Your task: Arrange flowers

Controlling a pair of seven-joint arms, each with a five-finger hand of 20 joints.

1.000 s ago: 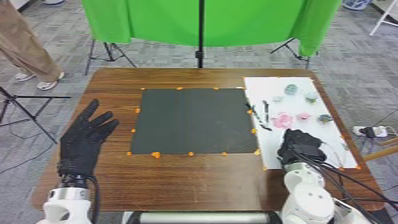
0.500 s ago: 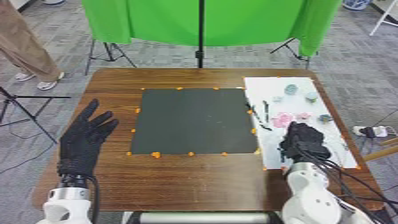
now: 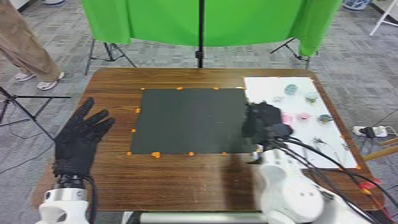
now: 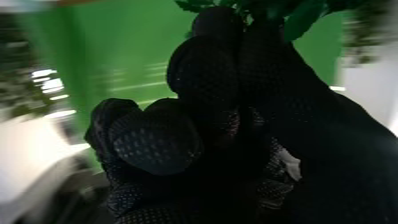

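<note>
One robot hand, the left (image 3: pixel 78 142), is released, fingers extended, beside the dark mat (image 3: pixel 187 120). Right robot hand (image 3: pixel 263 126) pinches green leaves (image 4: pixel 305 19); pink flowers (image 3: pixel 304 116) lie on white sheet (image 3: pixel 274 85).

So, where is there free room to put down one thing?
The dark mat, left of the right hand; also the wooden table between mat and front edge. Crowded: the white sheet, with pink piece and green ones.

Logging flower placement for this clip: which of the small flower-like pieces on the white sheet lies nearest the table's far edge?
The blue-green oval one; every other piece visible on the white sheet lies closer to the robot.
</note>
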